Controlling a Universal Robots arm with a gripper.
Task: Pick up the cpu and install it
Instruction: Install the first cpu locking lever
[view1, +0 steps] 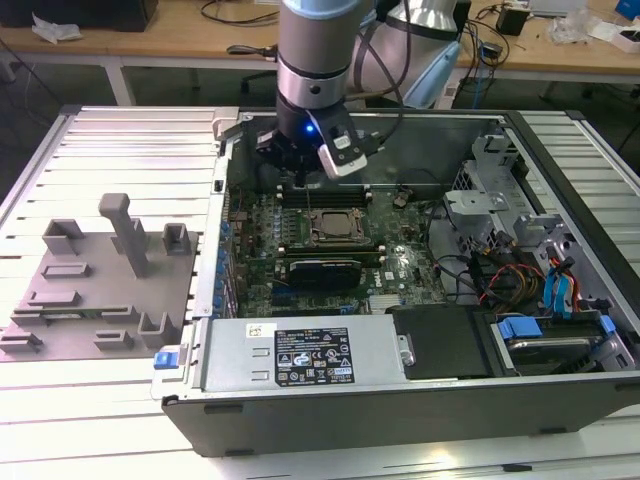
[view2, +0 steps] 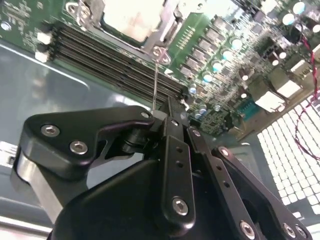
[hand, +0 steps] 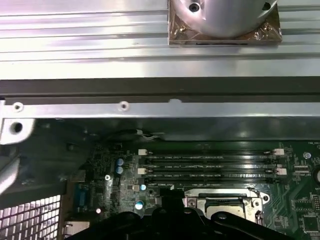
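The cpu (view2: 131, 19) lies flat in the motherboard's socket (view1: 334, 227), its pale shiny top framed by the metal bracket; in the first wrist view a strip of the cpu (hand: 231, 206) shows. My gripper (view1: 297, 163) hangs over the memory slots (hand: 210, 165) just behind the socket, a little above the board. In the second wrist view the black fingers (view2: 172, 125) come together at the gripper (view2: 166, 111) tip, shut, with nothing seen between them. A thin metal lever (view2: 156, 75) rises from the socket's corner beside the fingertips.
The open computer case (view1: 400, 400) holds a power supply (view1: 305, 355) at the front and drive bays with cables (view1: 540, 290) on the exterior view's right. A grey fixture plate (view1: 100, 290) with upright blocks lies on the slatted table on the exterior view's left.
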